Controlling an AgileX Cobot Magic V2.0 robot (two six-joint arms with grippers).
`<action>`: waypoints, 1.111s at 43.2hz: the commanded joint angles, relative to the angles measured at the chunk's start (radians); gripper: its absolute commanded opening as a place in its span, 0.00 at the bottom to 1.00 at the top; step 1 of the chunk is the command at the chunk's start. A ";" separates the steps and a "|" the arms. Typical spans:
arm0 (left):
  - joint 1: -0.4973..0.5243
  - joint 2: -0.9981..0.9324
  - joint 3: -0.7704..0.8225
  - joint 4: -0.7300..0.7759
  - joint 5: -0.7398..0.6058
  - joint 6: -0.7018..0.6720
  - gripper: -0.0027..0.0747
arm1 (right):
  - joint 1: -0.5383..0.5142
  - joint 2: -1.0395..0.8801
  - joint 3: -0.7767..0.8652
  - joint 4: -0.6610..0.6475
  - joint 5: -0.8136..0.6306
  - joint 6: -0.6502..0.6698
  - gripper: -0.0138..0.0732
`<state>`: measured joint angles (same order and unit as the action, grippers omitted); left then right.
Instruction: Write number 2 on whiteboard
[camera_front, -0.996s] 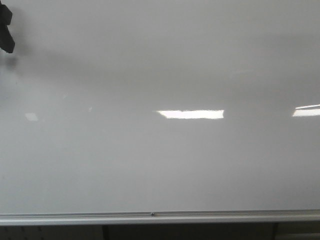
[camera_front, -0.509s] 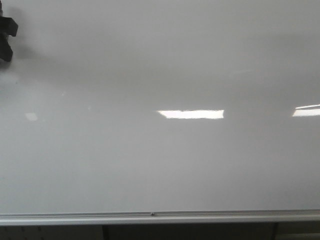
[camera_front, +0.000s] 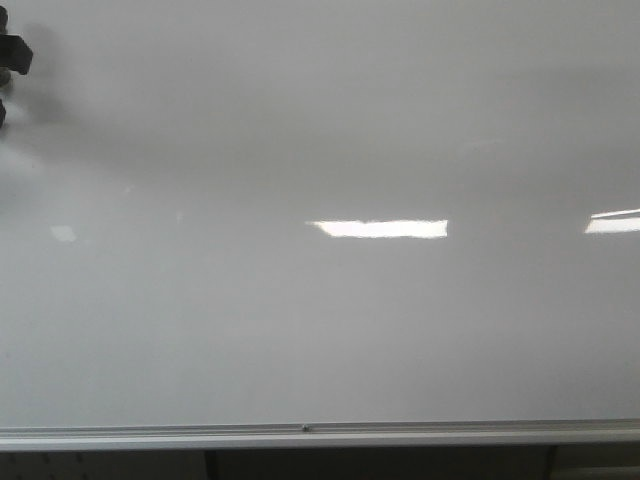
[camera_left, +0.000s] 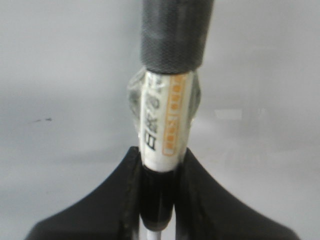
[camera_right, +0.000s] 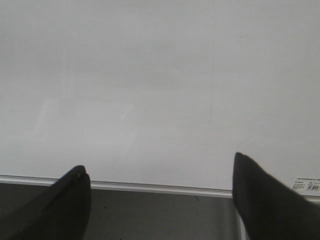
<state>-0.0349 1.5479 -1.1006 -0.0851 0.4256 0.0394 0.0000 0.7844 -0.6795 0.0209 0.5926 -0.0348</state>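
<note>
My left gripper (camera_left: 157, 172) is clamped on a marker (camera_left: 162, 130) — white printed barrel, dark ribbed cap, its pale tip just in sight. My right gripper (camera_right: 160, 195) hangs with fingers spread wide, empty. Beyond lies the whiteboard (camera_front: 320, 330), glossy grey-white with a silver rail; I can make out no number 2 on it — only a faint dark fleck.

lighting even, dim and grey overall. the whiteboard (camera_front: 320, 330) is glossy: two bright rectangular glare patches at mid-height in the front view, a fainter one to the left. soft shadow spreads across its upper left. left wrist view blurred at close range; the marker (camera_left: 167, 120) label is unreadable. right wrist view soft, low contrast.
</note>
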 joint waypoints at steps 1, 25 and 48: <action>-0.005 -0.089 -0.064 -0.003 0.070 0.069 0.04 | -0.004 0.000 -0.052 0.004 -0.048 -0.004 0.85; -0.293 -0.289 -0.099 -0.045 0.610 0.537 0.04 | 0.086 0.183 -0.319 0.326 0.341 -0.437 0.85; -0.739 -0.287 -0.099 -0.061 0.632 0.633 0.04 | 0.448 0.354 -0.485 0.589 0.469 -0.950 0.85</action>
<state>-0.7371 1.2896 -1.1665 -0.1252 1.0980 0.6722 0.4052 1.1389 -1.1121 0.5429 1.0872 -0.9259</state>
